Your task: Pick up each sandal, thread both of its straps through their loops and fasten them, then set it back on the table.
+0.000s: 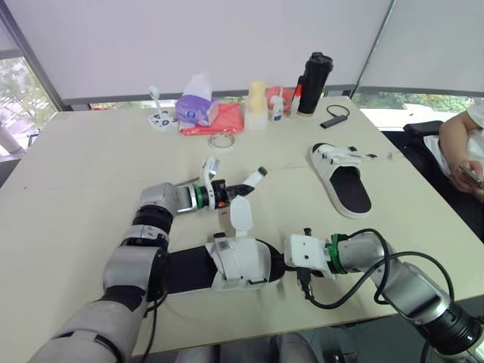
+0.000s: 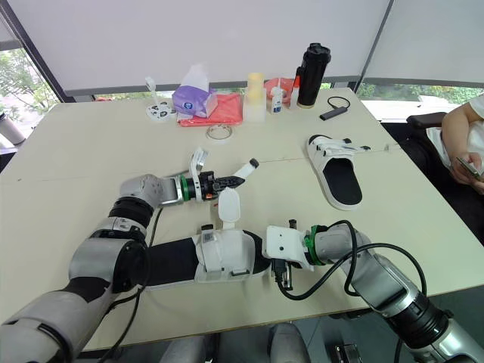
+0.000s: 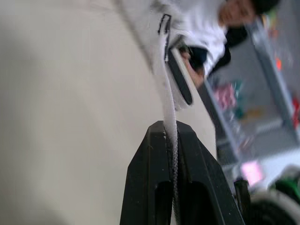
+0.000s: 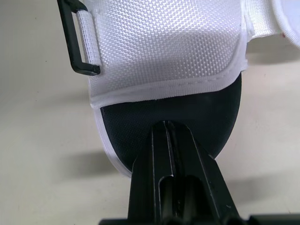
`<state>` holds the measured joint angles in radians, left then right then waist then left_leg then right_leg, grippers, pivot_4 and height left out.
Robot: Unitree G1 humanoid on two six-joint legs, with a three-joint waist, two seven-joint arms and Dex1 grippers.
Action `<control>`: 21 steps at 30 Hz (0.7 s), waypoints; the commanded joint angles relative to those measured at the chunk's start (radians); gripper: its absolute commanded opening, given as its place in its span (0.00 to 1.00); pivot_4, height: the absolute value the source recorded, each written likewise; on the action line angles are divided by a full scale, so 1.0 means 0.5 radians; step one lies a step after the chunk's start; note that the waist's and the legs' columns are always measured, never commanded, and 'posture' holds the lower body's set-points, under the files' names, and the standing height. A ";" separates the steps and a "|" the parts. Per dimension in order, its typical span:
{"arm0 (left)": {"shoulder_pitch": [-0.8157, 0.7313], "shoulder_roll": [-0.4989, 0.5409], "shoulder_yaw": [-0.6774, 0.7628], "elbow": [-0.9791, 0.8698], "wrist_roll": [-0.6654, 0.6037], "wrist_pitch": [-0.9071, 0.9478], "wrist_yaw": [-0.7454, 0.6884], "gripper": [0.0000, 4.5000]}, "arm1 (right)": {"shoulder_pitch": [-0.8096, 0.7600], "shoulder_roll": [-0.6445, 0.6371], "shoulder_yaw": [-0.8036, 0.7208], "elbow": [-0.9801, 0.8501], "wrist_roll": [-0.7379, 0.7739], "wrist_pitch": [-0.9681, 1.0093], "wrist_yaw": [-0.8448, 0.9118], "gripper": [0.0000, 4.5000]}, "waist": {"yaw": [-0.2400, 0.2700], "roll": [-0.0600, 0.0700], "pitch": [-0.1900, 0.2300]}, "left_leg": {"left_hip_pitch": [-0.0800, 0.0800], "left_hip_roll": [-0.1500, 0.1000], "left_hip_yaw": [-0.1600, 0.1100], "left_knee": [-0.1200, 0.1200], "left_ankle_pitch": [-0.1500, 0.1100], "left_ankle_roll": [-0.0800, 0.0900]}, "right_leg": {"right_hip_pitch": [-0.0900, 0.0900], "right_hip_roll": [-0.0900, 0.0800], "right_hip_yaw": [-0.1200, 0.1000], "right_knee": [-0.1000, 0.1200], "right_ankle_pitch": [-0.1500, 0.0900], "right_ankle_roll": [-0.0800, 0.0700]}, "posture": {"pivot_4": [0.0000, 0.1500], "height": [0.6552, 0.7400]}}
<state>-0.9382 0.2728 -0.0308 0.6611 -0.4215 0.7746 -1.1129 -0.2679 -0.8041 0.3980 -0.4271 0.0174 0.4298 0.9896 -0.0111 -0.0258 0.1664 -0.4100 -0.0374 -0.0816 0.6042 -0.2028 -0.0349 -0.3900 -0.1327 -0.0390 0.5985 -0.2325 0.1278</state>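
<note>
Near sandal (image 1: 238,265) between left gripper (image 3: 171,127), clenched on its white strap (image 3: 166,84), and right gripper (image 4: 169,126), shut and empty at its black sole (image 4: 187,112) (tissue sprouting from purple tissue pack (image 1: 195,106)).

Sandals, white uppers on black soles: two, the near sandal (image 1: 238,261) and the far sandal (image 1: 342,178).
Grippers: two, the left gripper (image 3: 171,125) and the right gripper (image 4: 169,125).
Desk (image 1: 83,174): one.
Black flask (image 1: 314,73): one.
Purple tissue pack (image 1: 195,106): one.
Red cloth (image 1: 223,121): one.
Pale bottles: two, the yellow-topped bottle (image 1: 256,106) and the small white bottle (image 1: 277,107).
Tape ring (image 1: 221,141): one.
Black gadget with cord (image 1: 333,119): one.
Small white object (image 1: 159,118): one.
Person (image 1: 461,144): one.
</note>
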 commanded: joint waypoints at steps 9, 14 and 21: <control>0.414 0.243 -0.483 -0.847 0.481 -1.817 -0.519 0.02 | 0.015 -0.054 0.073 0.205 -0.162 0.051 -0.006 0.00 | 0.008 0.000 0.000 | -0.001 0.004 0.000 0.000 -0.001 -0.001 | 0.000 -0.001 0.000 -0.006 0.001 -0.005 | 1.00 1.00; 0.453 0.281 -0.533 -0.836 0.508 -2.390 -0.655 0.02 | 0.007 -0.055 0.075 0.231 -0.176 0.025 0.010 0.00 | 0.006 0.000 0.000 | -0.003 0.005 -0.001 0.000 -0.001 -0.001 | -0.001 -0.002 0.000 -0.007 0.001 -0.004 | 1.00 1.00; 0.401 0.249 -0.526 -0.677 0.489 -3.036 -0.627 0.02 | 0.001 -0.059 0.071 0.259 -0.188 -0.004 0.026 0.00 | 0.007 0.000 0.000 | -0.003 0.004 -0.001 0.002 0.000 0.000 | -0.001 -0.002 0.000 -0.006 0.001 -0.004 | 1.00 1.00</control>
<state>-0.7036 0.4042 -0.3013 0.3284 -0.1648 -0.6691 -1.4345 -0.2874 -0.8068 0.4028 -0.4036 -0.0058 0.3936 1.0112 -0.0074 -0.0256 0.1664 -0.4114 -0.0356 -0.0822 0.6053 -0.2030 -0.0351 -0.3904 -0.1335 -0.0389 0.5953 -0.2320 0.1257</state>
